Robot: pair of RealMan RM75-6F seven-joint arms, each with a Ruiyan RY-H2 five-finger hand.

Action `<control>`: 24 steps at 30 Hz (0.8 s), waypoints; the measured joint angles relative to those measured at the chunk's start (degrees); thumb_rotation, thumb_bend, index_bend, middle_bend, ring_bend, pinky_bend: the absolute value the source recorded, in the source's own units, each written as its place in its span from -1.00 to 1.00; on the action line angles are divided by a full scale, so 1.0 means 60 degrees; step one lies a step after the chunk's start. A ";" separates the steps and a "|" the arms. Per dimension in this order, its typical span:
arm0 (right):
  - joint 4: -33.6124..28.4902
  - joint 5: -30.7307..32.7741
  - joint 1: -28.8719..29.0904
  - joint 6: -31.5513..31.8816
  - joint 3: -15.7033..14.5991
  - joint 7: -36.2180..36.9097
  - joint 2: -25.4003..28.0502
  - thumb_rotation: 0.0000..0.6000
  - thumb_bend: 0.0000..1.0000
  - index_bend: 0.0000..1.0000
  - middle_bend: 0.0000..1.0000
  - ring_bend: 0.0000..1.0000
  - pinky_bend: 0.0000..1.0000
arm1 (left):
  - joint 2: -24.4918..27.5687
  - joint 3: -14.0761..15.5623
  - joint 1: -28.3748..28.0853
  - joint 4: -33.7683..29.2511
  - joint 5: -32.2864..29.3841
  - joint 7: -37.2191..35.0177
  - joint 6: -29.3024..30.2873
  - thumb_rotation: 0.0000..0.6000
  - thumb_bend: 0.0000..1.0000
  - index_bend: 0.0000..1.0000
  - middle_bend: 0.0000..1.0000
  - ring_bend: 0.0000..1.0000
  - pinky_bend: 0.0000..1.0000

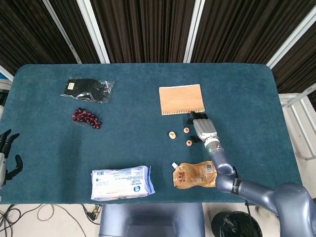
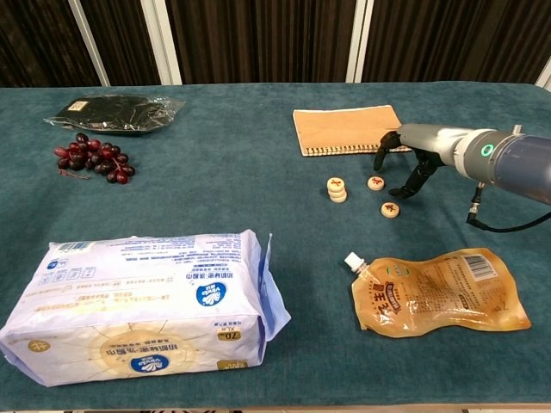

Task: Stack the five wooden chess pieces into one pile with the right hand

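The right hand (image 2: 411, 163) hung low over the teal worktop (image 1: 128, 106) with its fingers (image 2: 401, 185) spread and arched downward, holding nothing; in the chest view the fingertips reached close to the cloth, though whether they touched it could not be told. Just to the inner side of that hand lay 1 single chess piece (image 2: 376, 182), and a second single piece (image 2: 390, 209) sat nearer the robot, just below the fingertips, both flat on the worktop and apart from each other. Further from the hand on the same side stood a short stack of pieces (image 2: 337, 189), upright, which looked like 3 discs, though the count was hard to settle. Beyond the hand, towards the far edge, lay a tan spiral notebook (image 1: 181, 99), its bound edge near the fingers. On the robot's side of the hand lay a brown spouted pouch (image 2: 435, 291) flat on the cloth. Well away across the worktop were a white and blue wipes pack (image 1: 121, 182), a bunch of dark grapes (image 1: 87, 118) and a black item in a clear bag (image 1: 87, 89). The left hand (image 1: 7, 153) hung off the worktop's near left edge, fingers apart, empty.
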 measured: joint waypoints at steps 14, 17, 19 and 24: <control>0.0318 -0.0109 0.0025 -0.0174 0.0207 -0.0003 -0.0318 1.00 -0.19 -0.27 -1.00 -1.00 -1.00 | 0.0013 -0.0005 -0.0003 -0.0003 -0.0010 -0.0033 -0.0016 1.00 0.25 -0.68 -1.00 -1.00 -1.00; 0.0386 -0.0099 0.0030 -0.0201 0.0247 -0.0025 -0.0364 1.00 -0.19 -0.24 -1.00 -1.00 -1.00 | 0.0014 -0.0010 -0.0001 -0.0003 -0.0025 -0.0042 -0.0017 1.00 0.25 -0.68 -1.00 -1.00 -1.00; 0.0423 -0.0097 0.0027 -0.0206 0.0268 -0.0048 -0.0388 1.00 -0.19 -0.22 -1.00 -1.00 -1.00 | 0.0015 -0.0012 -0.0002 -0.0003 -0.0030 -0.0040 -0.0021 1.00 0.25 -0.67 -1.00 -1.00 -1.00; 0.0517 -0.0071 0.0024 -0.0258 0.0313 -0.0079 -0.0442 1.00 -0.19 -0.19 -1.00 -1.00 -1.00 | 0.0009 -0.0005 -0.0002 -0.0004 -0.0016 -0.0018 -0.0014 1.00 0.25 -0.67 -1.00 -1.00 -1.00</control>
